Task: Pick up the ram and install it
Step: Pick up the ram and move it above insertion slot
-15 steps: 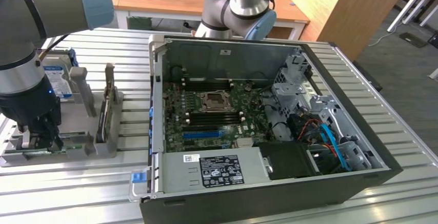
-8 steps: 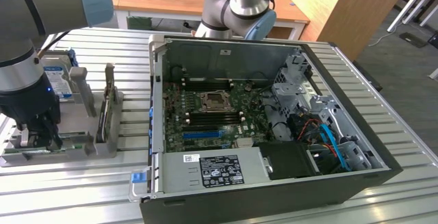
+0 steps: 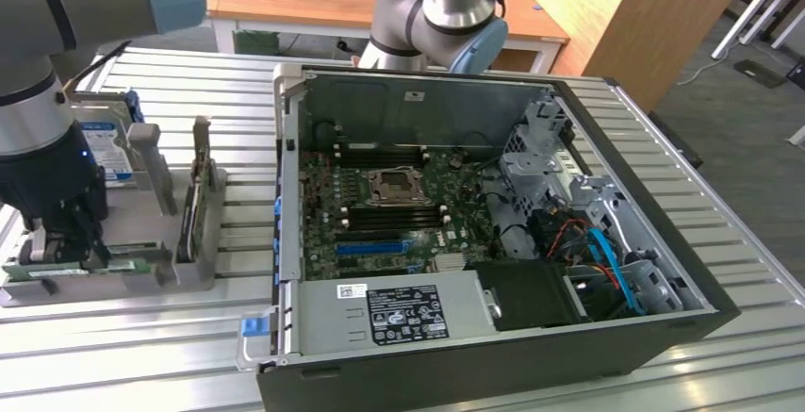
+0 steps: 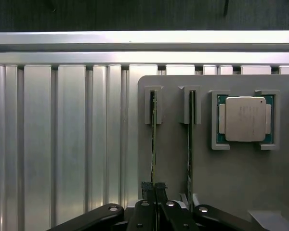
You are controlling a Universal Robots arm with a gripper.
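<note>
Hand clamped narrow on the ram, nine o'clock of the case; end grip risks tilting, jamming in slot.

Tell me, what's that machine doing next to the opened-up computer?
A robot arm is working at a grey holder that sits beside the open computer case, on the exterior view's left. Its gripper is down at the holder, closed on the edge of the ram, a thin stick standing in its slot. The ram has not been lifted out yet. A second stick and a processor chip sit in the same holder.
</note>
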